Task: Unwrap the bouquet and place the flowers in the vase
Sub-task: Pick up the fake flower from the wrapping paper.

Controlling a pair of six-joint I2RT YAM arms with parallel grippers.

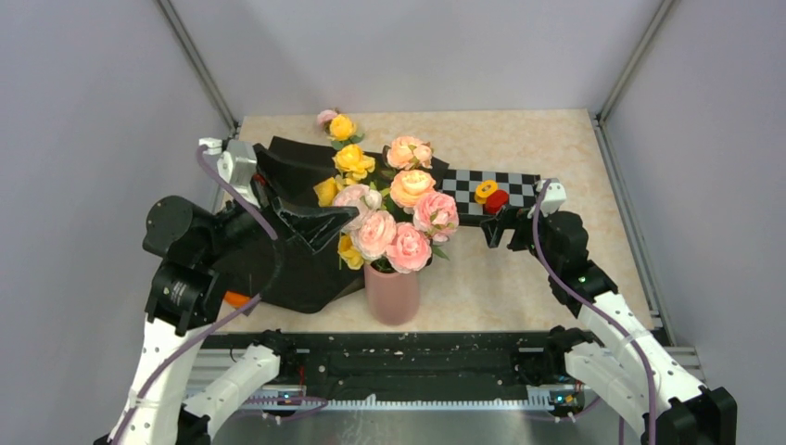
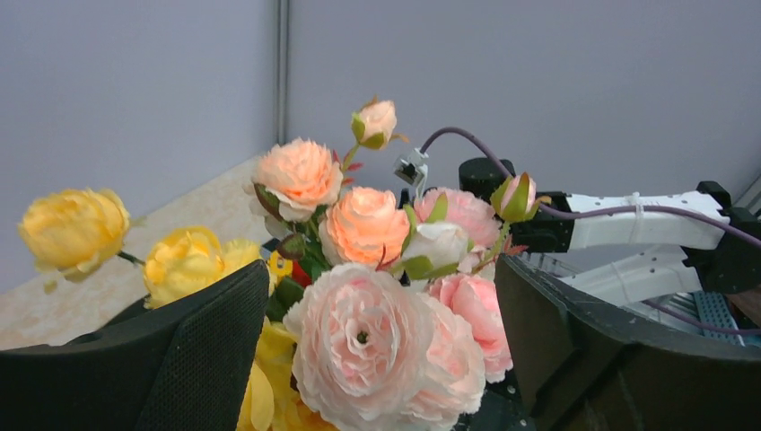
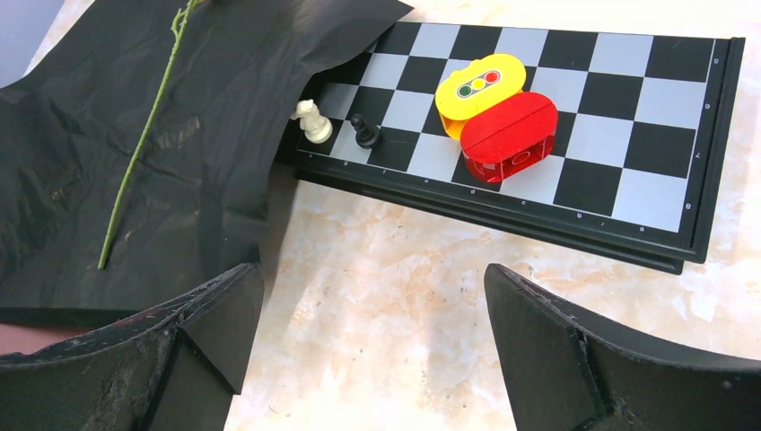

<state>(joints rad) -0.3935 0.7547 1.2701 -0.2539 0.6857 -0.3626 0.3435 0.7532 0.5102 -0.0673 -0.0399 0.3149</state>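
Observation:
The pink vase (image 1: 393,295) stands near the table's front edge, with pink and peach flowers (image 1: 400,215) standing in it. My left gripper (image 1: 335,225) is at the blooms from the left. In the left wrist view this gripper (image 2: 379,292) is open, its jaws wide on either side of a big pale pink bloom (image 2: 377,350) without pressing it. The black wrapping paper (image 1: 298,269) lies spread open on the left. Yellow flowers (image 1: 352,159) stand in the vase too, and a bare green stem (image 3: 136,162) lies across the paper (image 3: 206,81). My right gripper (image 1: 497,226) (image 3: 373,274) is open and empty above the tabletop.
A chessboard (image 1: 512,182) (image 3: 628,126) lies right of the flowers, carrying a yellow and a red block (image 1: 489,195) (image 3: 496,112), a white piece (image 3: 313,120) and a black piece (image 3: 363,133). Something orange (image 1: 236,298) peeks from under the paper. Grey walls enclose the table.

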